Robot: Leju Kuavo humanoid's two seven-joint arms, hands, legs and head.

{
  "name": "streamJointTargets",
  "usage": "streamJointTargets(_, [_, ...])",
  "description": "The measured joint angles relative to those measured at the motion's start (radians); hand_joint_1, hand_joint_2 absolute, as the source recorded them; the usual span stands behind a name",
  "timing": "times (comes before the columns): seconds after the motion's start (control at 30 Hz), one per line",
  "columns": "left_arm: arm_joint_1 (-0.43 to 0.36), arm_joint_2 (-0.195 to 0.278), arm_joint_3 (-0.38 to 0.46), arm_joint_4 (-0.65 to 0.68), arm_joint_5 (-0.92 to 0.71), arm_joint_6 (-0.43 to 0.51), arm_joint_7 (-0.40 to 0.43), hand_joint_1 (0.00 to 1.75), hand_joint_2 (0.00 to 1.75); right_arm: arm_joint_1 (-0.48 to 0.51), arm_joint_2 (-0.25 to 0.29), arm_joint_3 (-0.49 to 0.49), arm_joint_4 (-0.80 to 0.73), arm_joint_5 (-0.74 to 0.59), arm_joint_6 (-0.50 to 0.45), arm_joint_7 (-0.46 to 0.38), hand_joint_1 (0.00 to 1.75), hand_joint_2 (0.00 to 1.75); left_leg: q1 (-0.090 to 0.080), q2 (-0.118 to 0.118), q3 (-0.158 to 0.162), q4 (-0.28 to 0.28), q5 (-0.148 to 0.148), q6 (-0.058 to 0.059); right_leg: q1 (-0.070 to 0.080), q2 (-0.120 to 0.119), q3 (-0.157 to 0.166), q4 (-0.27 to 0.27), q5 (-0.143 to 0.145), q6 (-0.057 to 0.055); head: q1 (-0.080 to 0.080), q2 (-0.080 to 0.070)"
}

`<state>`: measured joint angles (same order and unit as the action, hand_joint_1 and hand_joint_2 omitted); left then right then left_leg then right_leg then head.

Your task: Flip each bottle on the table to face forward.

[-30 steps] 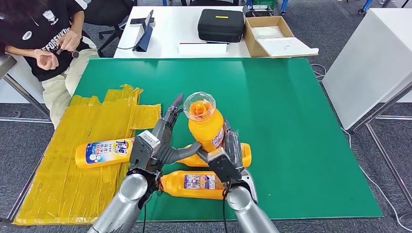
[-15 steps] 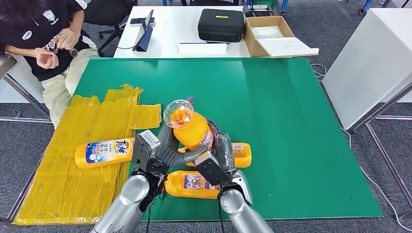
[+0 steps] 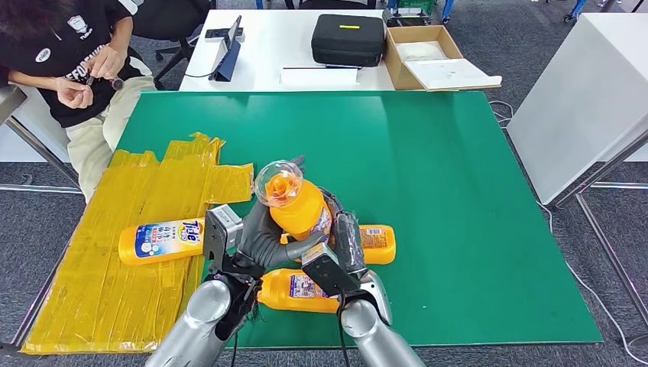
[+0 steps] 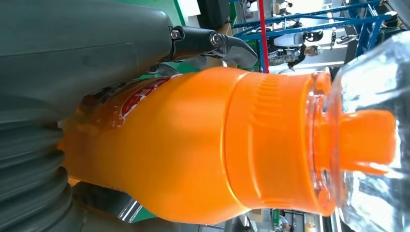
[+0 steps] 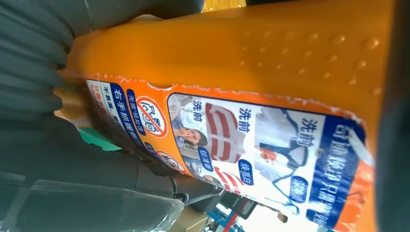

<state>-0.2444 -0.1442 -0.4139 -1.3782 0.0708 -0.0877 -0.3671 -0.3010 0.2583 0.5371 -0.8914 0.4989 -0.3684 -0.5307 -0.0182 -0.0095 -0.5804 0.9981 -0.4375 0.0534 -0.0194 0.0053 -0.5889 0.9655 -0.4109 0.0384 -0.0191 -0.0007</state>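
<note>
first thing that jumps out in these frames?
The orange detergent bottle with its clear domed cap, raised over the green table near its front edge and gripped by both the left hand and the right hand. Two more orange bottles lie on the table beneath it, and a third bottle lies label-up on the yellow plastic sheet at the table's left.

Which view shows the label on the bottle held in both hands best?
The right wrist view: the held bottle's label is close, with its printed text and pictures clear. The left wrist view shows a red-printed sliver beside the left hand. In the head view a strip peeks above the right hand.
</note>
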Motion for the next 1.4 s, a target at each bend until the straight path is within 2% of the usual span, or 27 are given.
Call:
streamJointTargets(0.23, [0.004,0.003,0.0,-0.013,0.002,-0.003,0.003,0.0,1.75,-0.004,0.004,0.006,0.006,0.004,-0.009,-0.002,1.75,1.75,0.0,0.0,0.0,0.0,0.0,0.0,0.0,0.0,0.0,0.0,0.0,0.0,0.0,0.0])
streamJointTargets(0.27, [0.004,0.003,0.0,-0.014,0.002,-0.004,0.004,0.28,1.75,-0.005,0.004,0.008,0.006,0.005,-0.01,-0.002,1.75,1.75,0.0,0.0,0.0,0.0,0.0,0.0,0.0,0.0,0.0,0.0,0.0,0.0,0.0,0.0])
streamJointTargets(0.37, [0.005,0.004,-0.001,-0.018,0.003,-0.007,0.005,1.59,1.75,-0.006,0.004,0.011,0.007,0.005,-0.012,-0.002,1.75,1.75,0.0,0.0,0.0,0.0,0.0,0.0,0.0,0.0,0.0,0.0,0.0,0.0,0.0,0.0])
streamJointTargets(0.4, [0.005,0.005,-0.001,-0.019,0.003,-0.008,0.005,1.75,1.75,-0.007,0.004,0.011,0.007,0.005,-0.012,-0.001,1.75,1.75,0.0,0.0,0.0,0.0,0.0,0.0,0.0,0.0,0.0,0.0,0.0,0.0,0.0,0.0])
streamJointTargets(1.33, [0.007,0.005,-0.002,-0.025,0.025,-0.015,-0.005,1.75,1.75,-0.01,0.005,0.011,0.01,0.005,-0.028,0.003,1.75,1.75,0.0,0.0,0.0,0.0,0.0,0.0,0.0,0.0,0.0,0.0,0.0,0.0,0.0,0.0])
streamJointTargets(1.4, [0.008,0.005,-0.001,-0.025,0.03,-0.016,-0.008,1.75,1.75,-0.01,0.005,0.011,0.009,0.008,-0.028,0.002,0.89,1.75,0.0,0.0,0.0,0.0,0.0,0.0,0.0,0.0,0.0,0.0,0.0,0.0,0.0,0.0])
